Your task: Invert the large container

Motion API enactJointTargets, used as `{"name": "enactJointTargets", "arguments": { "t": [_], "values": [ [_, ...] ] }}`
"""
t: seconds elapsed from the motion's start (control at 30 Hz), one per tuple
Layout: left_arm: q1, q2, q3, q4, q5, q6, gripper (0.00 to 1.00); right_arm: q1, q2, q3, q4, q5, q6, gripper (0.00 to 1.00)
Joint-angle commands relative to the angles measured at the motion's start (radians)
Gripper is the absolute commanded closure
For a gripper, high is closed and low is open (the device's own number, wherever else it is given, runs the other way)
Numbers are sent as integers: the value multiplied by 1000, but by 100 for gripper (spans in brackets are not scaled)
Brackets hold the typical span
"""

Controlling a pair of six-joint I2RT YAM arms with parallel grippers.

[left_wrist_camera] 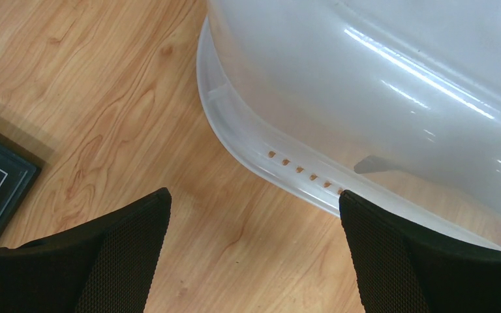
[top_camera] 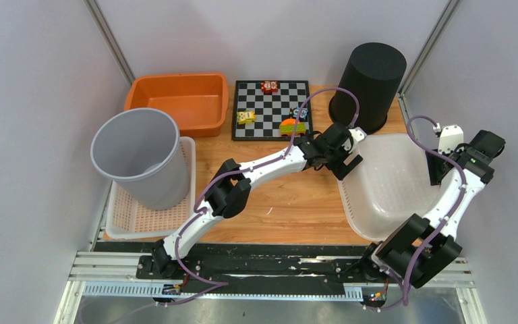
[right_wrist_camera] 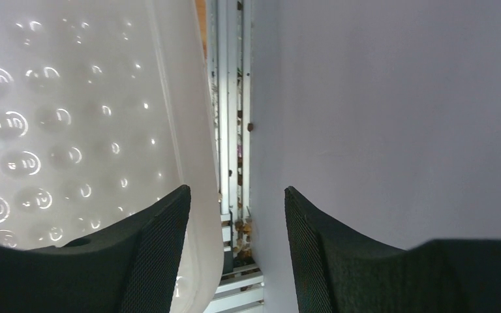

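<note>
Tub (top_camera: 391, 182) looks upside down, so I judge the flip finished; left tool (left_wrist_camera: 254, 195) gapes empty by its rim (left_wrist_camera: 254, 143), right tool (right_wrist_camera: 238, 195) half-open alongside.

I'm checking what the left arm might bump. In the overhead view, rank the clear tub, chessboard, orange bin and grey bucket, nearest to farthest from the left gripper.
From the left gripper:
1. Clear tub, right beside it, on the right.
2. Chessboard, just behind, to the left.
3. Orange bin, back left.
4. Grey bucket, far left.
</note>
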Motion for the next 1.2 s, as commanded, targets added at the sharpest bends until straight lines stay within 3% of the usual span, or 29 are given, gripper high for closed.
{"name": "enactJointTargets", "arguments": {
  "t": [0.0, 0.73, 1.17],
  "values": [
    [5, -31, 3, 19, 0, -1, 0, -33, 17, -23, 55, 73, -42, 42],
    [5, -14, 31, 17, 3, -10, 0, -81, 14, -125, 26, -22, -185, 42],
    [5, -16, 29, 19, 20, -21, 0, -83, -34, -103, -51, -51, -203, 42]
  ]
}}
